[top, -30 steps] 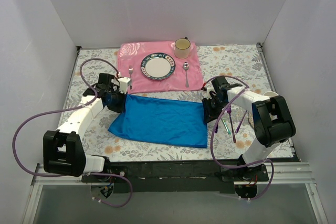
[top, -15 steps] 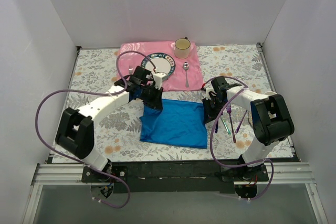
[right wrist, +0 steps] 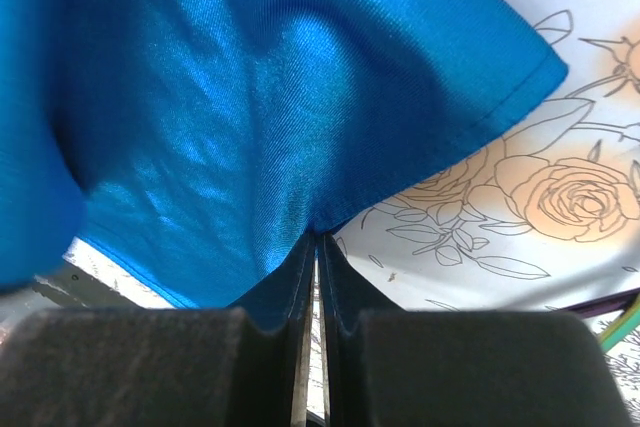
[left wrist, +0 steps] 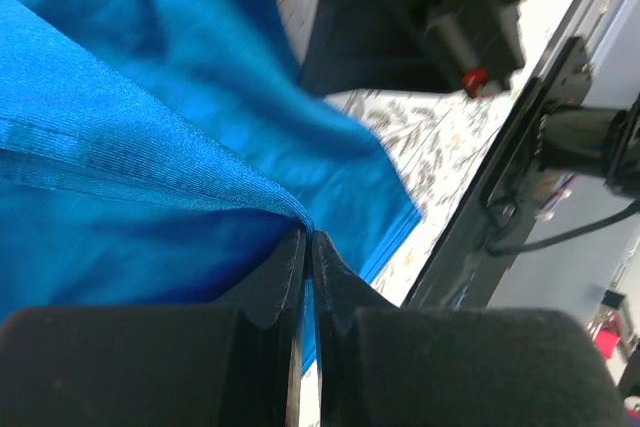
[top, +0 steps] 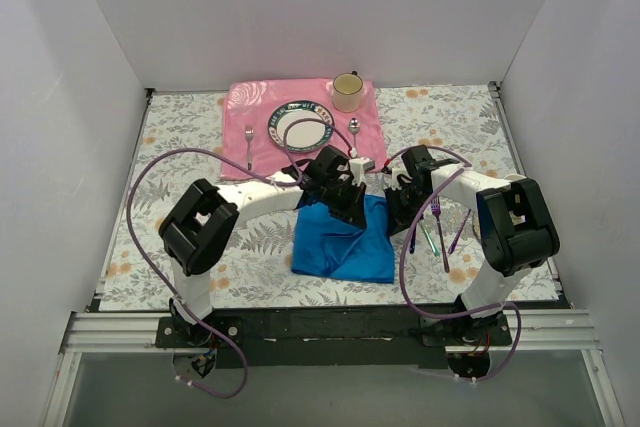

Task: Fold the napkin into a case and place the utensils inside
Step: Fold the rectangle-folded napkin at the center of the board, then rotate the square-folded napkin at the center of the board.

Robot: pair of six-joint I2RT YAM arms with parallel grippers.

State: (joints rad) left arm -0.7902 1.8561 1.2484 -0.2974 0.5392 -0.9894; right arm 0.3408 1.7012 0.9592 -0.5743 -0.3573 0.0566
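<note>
The blue napkin (top: pixel 340 244) lies bunched on the floral table in front of the arms, its left part drawn over to the right. My left gripper (top: pixel 350 203) is shut on a raised fold of the cloth; in the left wrist view the napkin (left wrist: pixel 150 157) runs into the closed tips (left wrist: pixel 308 237). My right gripper (top: pixel 398 209) is shut on the right edge, and the right wrist view shows the napkin (right wrist: pixel 250 97) pinched at its tips (right wrist: pixel 317 239). The iridescent utensils (top: pixel 438 229) lie on the table just right of the right gripper.
A pink placemat (top: pixel 258 107) at the back holds a plate (top: pixel 300 127), a cup (top: pixel 347 92), a silver fork (top: pixel 249 137) and a silver spoon (top: pixel 354 139). White walls close in the table on three sides. Purple cables loop off both arms.
My left gripper has carried the napkin's left edge far to the right, folding the cloth over itself. The right gripper closed on the right edge and stayed in place.
</note>
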